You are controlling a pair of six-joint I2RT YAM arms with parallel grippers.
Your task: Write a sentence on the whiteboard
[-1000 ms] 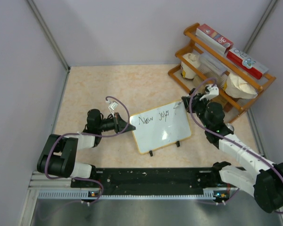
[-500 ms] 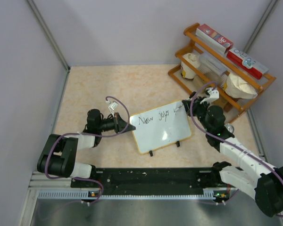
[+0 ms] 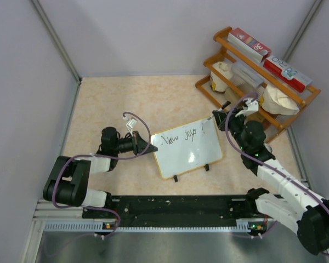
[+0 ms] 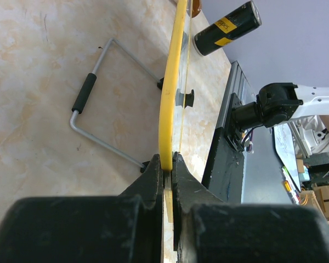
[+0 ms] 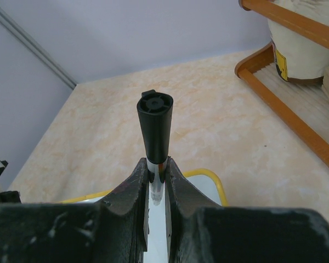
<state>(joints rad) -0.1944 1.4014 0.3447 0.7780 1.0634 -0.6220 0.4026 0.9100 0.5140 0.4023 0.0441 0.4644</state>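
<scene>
The whiteboard stands on its two black feet around the middle of the table, somewhat nearer the near edge, its face tilted up. The left gripper is clamped tight on the board's left frame edge, pinching the thin rim from both sides. The right gripper is closed around a marker, whose black end sticks out past the fingertips, over the board's far right corner; whether the tip touches the surface cannot be told. Black handwriting runs along the upper part of the board. A wire stand lies behind it. A wooden shelf with boxes and cream bags fills the far right corner
</scene>
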